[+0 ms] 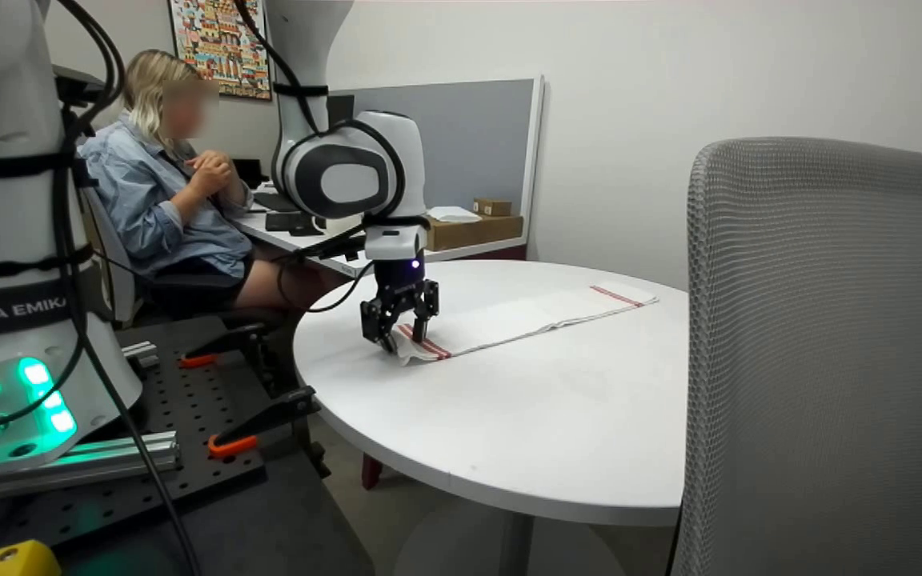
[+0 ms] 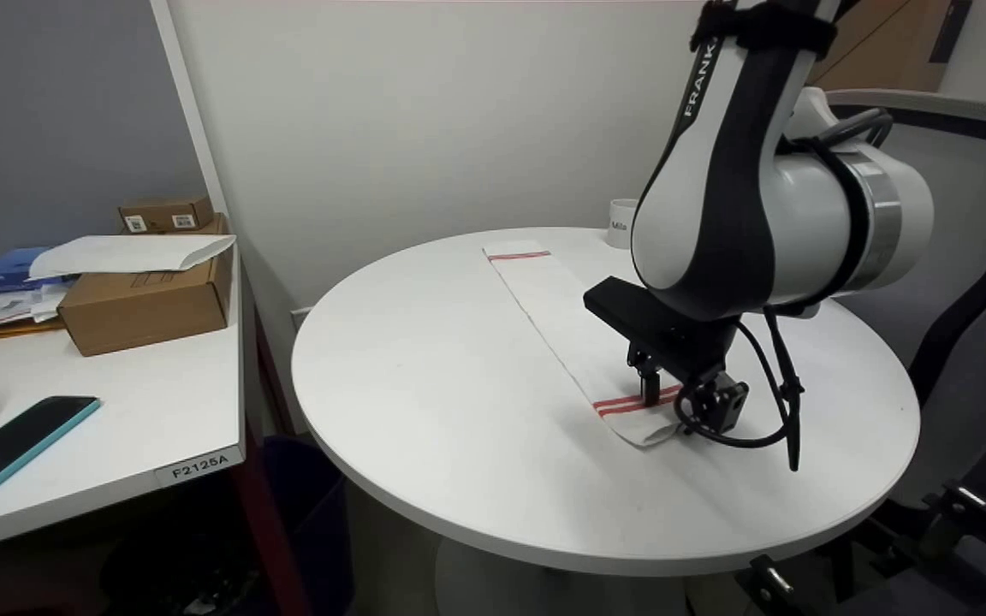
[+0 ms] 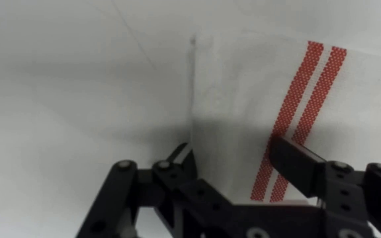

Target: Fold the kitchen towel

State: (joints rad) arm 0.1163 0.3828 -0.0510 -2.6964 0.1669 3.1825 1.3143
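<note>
"Towel (image 1: 521,318), where?"
"On the worktop (image 1: 525,432). In an exterior view, its long axis runs from the tool (image 1: 404,345) toward far right."
"Tool's state?"
"Jaws parted, astride the near-left end; the fold likely goes far-right, along that axis."

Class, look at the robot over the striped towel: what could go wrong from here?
The claw stands open at one end of the towel, one finger by its edge, the other over the stripes; closing might bunch the cloth or let it slip.
It sits low over the table, so pressing down could scrape it.
A cup shares that table; a wide swing might bump it.
</note>
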